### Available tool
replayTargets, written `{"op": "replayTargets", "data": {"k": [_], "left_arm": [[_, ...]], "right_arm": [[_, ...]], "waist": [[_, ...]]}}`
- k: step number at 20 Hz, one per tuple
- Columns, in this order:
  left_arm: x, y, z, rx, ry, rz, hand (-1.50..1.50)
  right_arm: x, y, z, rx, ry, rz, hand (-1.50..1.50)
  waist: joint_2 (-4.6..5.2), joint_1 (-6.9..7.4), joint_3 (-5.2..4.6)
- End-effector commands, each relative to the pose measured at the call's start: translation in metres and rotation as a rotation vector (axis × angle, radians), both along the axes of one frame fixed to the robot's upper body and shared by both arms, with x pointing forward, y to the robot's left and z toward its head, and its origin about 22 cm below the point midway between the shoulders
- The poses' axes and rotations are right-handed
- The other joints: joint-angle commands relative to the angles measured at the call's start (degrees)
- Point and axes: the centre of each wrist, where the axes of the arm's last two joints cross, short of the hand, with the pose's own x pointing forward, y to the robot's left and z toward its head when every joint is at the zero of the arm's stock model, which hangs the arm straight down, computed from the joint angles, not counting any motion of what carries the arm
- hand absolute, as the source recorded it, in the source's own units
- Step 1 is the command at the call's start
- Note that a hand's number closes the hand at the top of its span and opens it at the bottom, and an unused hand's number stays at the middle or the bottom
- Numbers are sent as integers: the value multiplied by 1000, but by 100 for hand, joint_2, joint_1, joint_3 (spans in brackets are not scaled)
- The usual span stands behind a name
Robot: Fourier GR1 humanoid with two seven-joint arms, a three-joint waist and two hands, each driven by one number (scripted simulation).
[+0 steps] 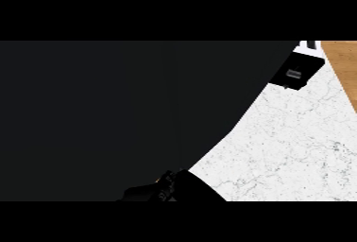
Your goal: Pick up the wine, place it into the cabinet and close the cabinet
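A large dark shape (105, 118) blotted out everything to the left of the white marble-patterned bench (293, 151), and the wine bottle could not be made out anywhere in view. At the bench's far end, just beside a brown wooden panel (343, 66), hung a black block with a small grey patch. A second black form at the bench's near left corner looked like the right robot hand (162, 188), and whether it was spread, pressed together or pinching anything could not be told.
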Motion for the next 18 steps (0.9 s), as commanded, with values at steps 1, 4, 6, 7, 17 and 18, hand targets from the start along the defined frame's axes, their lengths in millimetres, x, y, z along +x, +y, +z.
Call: {"op": "replayTargets", "data": {"k": [1,4,6,7,17,18], "left_arm": [[-3,16,3,5,-6,-29,-150],[0,14,3,-5,8,-16,-150],[1,11,13,-13,-6,-14,-150],[-5,12,12,-2,-4,-24,-150],[7,-2,28,-23,54,-75,-150],[16,0,22,-31,65,-83,-150]], "right_arm": [[36,27,2,-7,-23,-73,150],[57,37,15,-11,-31,-96,150],[71,44,14,0,-31,-96,150],[84,39,27,-17,-42,-111,150],[160,30,4,-55,-70,-217,150],[165,27,6,-45,-70,-230,150]], "waist": [[21,42,1],[29,-34,4],[35,-31,8],[28,-15,8],[48,-104,13],[55,-151,11]]}}
